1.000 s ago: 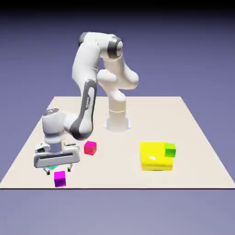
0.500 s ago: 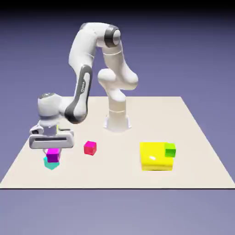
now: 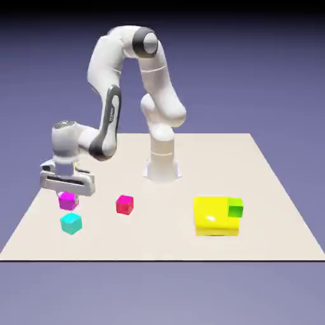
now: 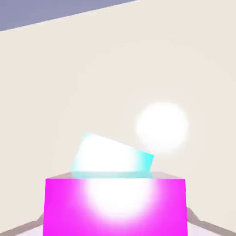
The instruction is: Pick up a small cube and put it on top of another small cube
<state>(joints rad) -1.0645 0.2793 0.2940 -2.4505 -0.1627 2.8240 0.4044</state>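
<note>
Between our fingers (image 3: 68, 195) we pinch the small cube (image 3: 68, 201), lifted off the worktop (image 3: 266, 190), with the cyan cube (image 3: 71, 223) just below and toward the camera

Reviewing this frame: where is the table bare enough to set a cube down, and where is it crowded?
Bare: the table strip between the crimson cube and the yellow block, the front edge, and everything right of the yellow block. Crowded: the exterior view's left, where the gripper holds the purple cube above the cyan cube.
</note>
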